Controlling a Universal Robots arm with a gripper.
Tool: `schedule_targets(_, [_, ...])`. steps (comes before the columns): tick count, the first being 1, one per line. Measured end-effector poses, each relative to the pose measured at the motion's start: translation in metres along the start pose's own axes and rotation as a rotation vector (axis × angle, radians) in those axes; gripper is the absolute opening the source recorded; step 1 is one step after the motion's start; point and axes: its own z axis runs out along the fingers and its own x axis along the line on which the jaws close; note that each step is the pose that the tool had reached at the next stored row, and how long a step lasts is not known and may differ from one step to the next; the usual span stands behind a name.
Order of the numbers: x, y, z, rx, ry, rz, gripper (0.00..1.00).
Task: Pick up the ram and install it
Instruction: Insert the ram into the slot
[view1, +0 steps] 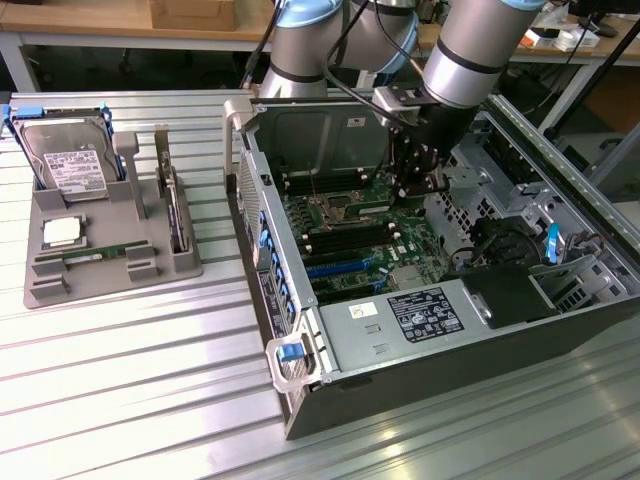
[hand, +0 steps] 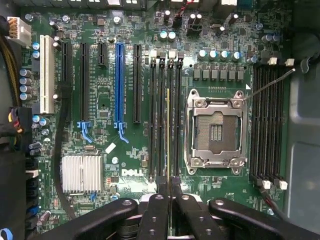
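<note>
Pincer (hand: 167, 186): closed on the ram (hand: 167, 135), inside the computer case (view1: 300, 400) at the exterior view's upper centre-right.
Ram: seen edge-on, in line with the black memory slots (hand: 152, 125); whether it touches them is unclear.
Handling: probably light, stiff and fragile; best pinched mid-length, clear of the contacts.
Tray (view1: 40, 285): exterior view's left, on the tabletop (view1: 150, 340).

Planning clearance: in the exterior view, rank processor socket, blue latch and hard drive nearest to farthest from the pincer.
1. Processor socket, on the motherboard beside the pincer.
2. Blue latch, near case corner.
3. Hard drive, tray, exterior view's left.
</note>
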Motion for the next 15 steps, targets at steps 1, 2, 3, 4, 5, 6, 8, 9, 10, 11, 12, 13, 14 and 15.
schedule_targets(1, [0.000, 0.0030, 0.0022, -0.0001, 0.0000, 0.000, 0.12])
schedule_targets(2, [0.002, 0.0071, 0.0052, 0.0000, 0.0000, 0.000, 0.12])
schedule_targets(3, [0.002, 0.0096, 0.0068, 0.0000, 0.0000, 0.000, 0.12])
schedule_targets(4, [0.003, 0.0137, 0.0097, 0.0000, 0.0000, 0.000, 0.12])
schedule_targets(5, [0.003, 0.0167, 0.0121, 0.0000, -0.0001, 0.000, 0.12])
schedule_targets(6, [0.004, 0.0188, 0.0144, 0.0001, -0.0001, 0.000, 0.12])
schedule_targets(8, [0.005, 0.0248, 0.0170, -0.0001, 0.0004, 0.000, 0.12])
schedule_targets(9, [0.006, 0.0302, 0.0192, 0.0000, 0.0009, 0.000, 0.12])
schedule_targets(10, [0.008, 0.0329, 0.0215, 0.0000, 0.0014, 0.000, 0.12])
schedule_targets(11, [0.009, 0.0329, 0.0238, 0.0000, 0.0021, 0.001, 0.12])
schedule_targets(12, [0.010, 0.0329, 0.0258, 0.0001, 0.0026, 0.004, 0.12])
schedule_targets(13, [0.010, 0.0328, 0.0277, 0.0004, 0.0031, 0.014, 0.12])
schedule_targets(14, [0.010, 0.0327, 0.0303, 0.0009, 0.0032, 0.026, 0.12])
schedule_targets(15, [0.010, 0.0327, 0.0315, 0.0010, 0.0030, 0.031, 0.12])
